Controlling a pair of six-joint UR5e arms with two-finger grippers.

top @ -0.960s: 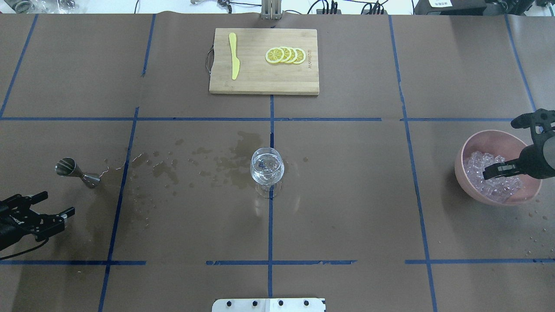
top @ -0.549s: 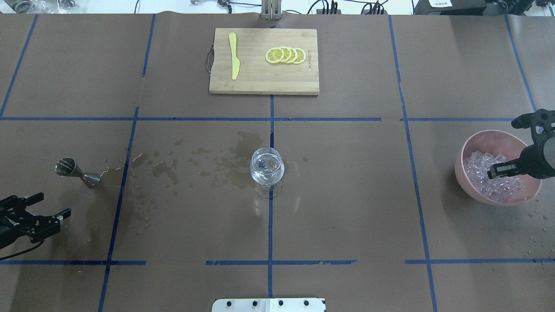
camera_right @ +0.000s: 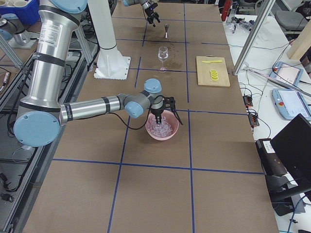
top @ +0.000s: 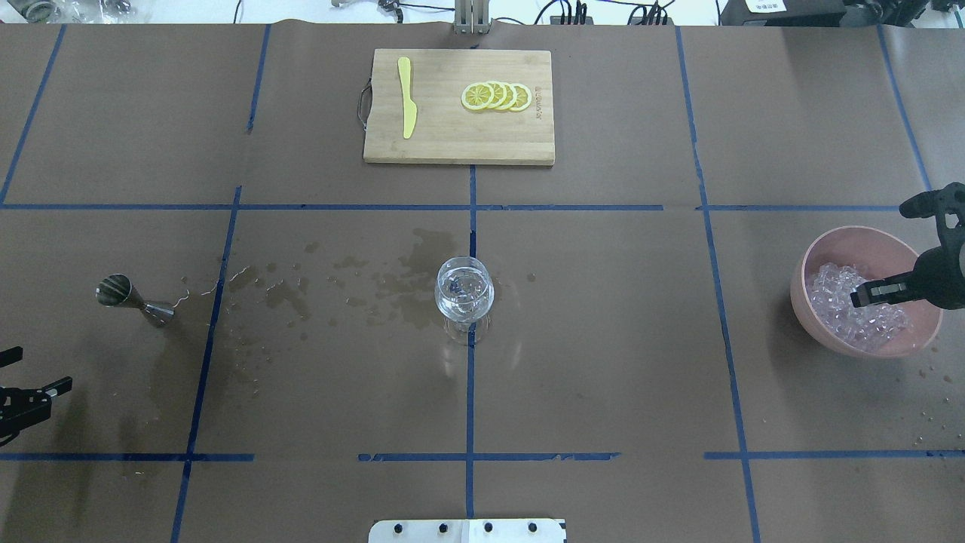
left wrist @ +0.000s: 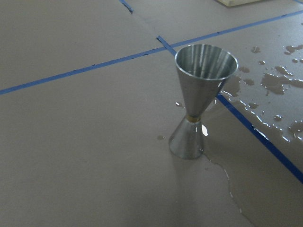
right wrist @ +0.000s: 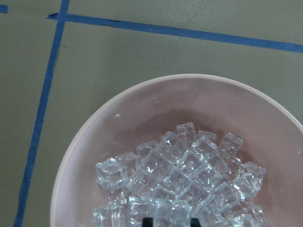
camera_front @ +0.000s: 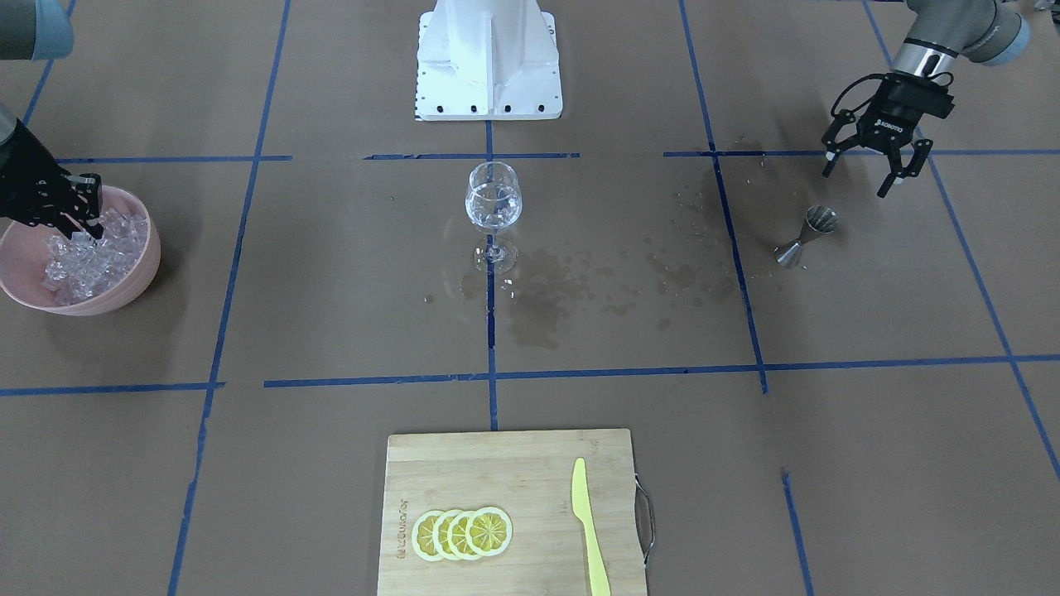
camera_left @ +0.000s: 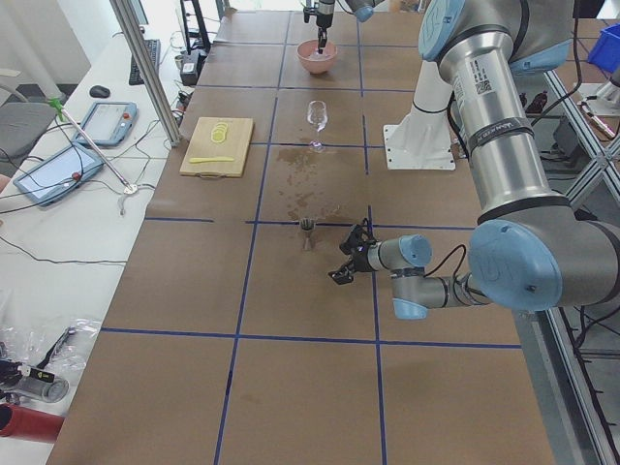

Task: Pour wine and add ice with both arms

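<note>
Some ice (top: pixel 833 303), right end effector (top: pixel 859 295) tips obscured

Left gripper (top: pixel 45 367) cut off at overhead view's edge; right gripper (top: pixel 856 296) tips holding an ice (top: pixel 835 303) cube; wine (top: pixel 465 299) level in glass (camera_front: pixel 493 199) indiscernible.

Silver-grey tube arms (camera_left: pixel 504 145) carry light blue joint caps (camera_left: pixel 528 266) and black end effectors (camera_front: pixel 855 184).

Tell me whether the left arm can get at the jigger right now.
Probably yes. The left gripper hangs open near the jigger, which stands upright and alone, with nothing between them.
</note>
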